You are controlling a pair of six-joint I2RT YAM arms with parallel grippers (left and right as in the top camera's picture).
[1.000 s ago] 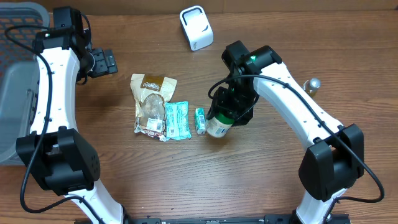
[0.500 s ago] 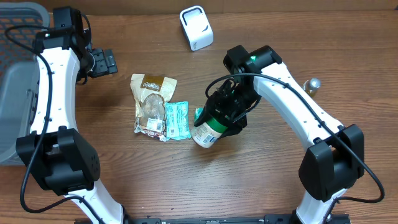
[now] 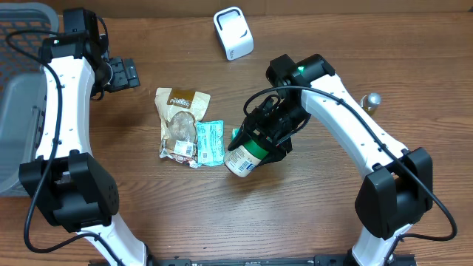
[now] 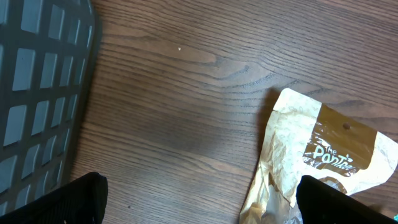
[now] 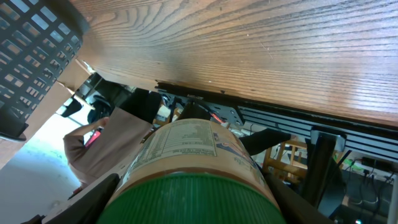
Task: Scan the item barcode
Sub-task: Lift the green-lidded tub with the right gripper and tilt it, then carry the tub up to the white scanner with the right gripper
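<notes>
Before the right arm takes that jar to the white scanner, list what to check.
1. Grip: right gripper shut on the green-lidded jar: ok.
2. Barcode found on the label: cannot tell; the wrist view shows only printed text.
3. Path: table between jar and white scanner free of items: ok.
4. Jar clear of the teal packets beside it: cannot tell from overhead.
5. Other arm: left gripper open, off to the side by the basket: ok.

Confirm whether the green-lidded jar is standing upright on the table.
No, the jar lies tipped sideways in the right gripper, its green lid end at the fingers and its base pointing away from the arm.
</notes>
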